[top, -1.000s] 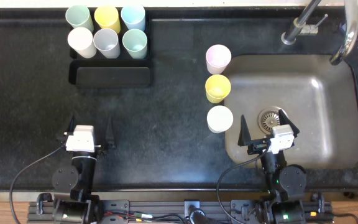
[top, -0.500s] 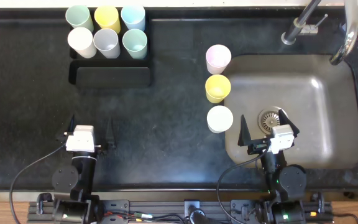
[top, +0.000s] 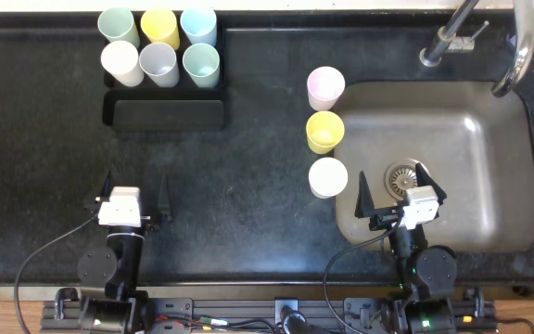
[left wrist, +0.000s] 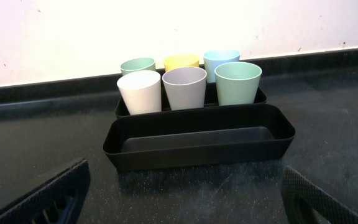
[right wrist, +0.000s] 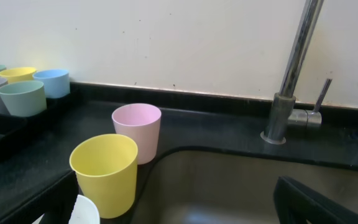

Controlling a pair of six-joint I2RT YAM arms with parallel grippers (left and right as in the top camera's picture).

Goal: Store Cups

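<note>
Fig., top view, L to R. Black tray (top: 165, 114) at 11 o'clock held six stored cups (top: 160, 61); front row was empty. Left hand (top: 135, 186) gaped wide, holding nothing. Pink cup (top: 325, 86), yellow cup (top: 324, 131) and white cup (top: 328, 176) stood beside the sink (top: 471, 139). Right hand (top: 392, 181) also gaped wide; best first pick was prob. the white cup at its 10 o'clock, pinched by one wall and kept upright.

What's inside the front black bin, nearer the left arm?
The front bin has a bare floor, with nothing in it. Its near inside wall is hidden by its own rim in the left wrist view. The six cups stand in the rear bin.
</note>
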